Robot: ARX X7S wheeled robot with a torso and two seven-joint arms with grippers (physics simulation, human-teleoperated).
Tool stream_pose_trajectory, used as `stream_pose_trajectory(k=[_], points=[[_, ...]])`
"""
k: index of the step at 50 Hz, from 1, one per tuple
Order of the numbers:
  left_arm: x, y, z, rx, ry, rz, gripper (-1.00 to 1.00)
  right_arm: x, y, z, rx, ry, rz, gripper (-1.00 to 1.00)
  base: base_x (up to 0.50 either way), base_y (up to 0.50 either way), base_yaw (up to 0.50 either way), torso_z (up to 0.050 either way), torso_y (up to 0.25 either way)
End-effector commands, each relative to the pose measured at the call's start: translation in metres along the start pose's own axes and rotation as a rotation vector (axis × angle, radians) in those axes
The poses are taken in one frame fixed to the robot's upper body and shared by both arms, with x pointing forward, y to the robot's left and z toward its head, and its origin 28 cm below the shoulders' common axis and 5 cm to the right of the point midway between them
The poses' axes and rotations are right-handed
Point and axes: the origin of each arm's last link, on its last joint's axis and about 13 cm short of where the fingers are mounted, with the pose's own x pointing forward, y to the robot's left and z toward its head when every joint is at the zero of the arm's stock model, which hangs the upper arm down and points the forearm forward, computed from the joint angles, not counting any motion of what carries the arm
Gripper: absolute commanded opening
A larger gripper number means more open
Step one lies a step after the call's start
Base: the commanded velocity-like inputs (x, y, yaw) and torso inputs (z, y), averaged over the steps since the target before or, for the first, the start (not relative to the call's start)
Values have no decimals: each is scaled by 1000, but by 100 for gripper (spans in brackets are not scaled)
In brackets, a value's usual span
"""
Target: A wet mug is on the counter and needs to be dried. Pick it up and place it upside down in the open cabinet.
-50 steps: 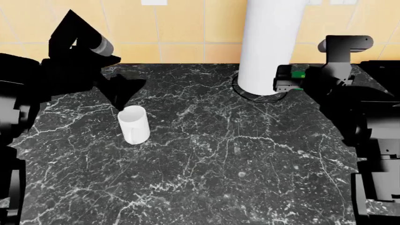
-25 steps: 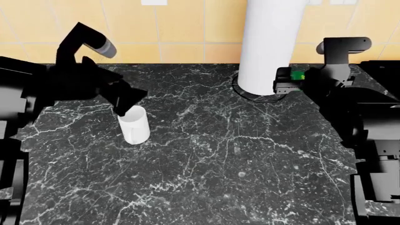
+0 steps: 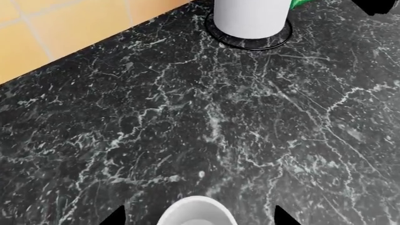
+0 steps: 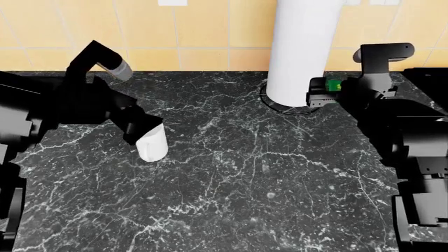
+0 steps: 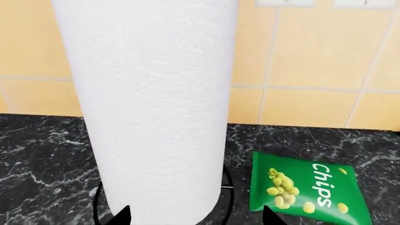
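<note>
Your left gripper (image 4: pixel 144 128): fingers wide, straddling mug (image 4: pixel 153 143) rim, upright on counter (image 4: pixel 266 178) | right gripper (image 5: pixel 195 216): fingers wide, facing paper-towel roll (image 5: pixel 156 103).

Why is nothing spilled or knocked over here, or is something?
Nothing stands out. The mug stands upright on the counter, with the left gripper at its rim. The tall paper towel roll is upright too, and the chips bag lies flat beside it.
</note>
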Motion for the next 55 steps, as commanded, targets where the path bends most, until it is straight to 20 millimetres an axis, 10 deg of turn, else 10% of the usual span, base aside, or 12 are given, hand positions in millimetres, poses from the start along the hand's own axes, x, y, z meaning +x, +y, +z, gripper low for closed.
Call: stream_pose_trajectory(k=[1, 55], points=[[0, -1, -8, 27, 34, -4, 100, 1, 0, -1, -4, 2, -2, 100, 0, 0, 0, 0, 0], [28, 1, -35, -17, 93, -15, 100, 2, 2, -1, -13, -8, 3, 100, 0, 0, 0, 0, 0]])
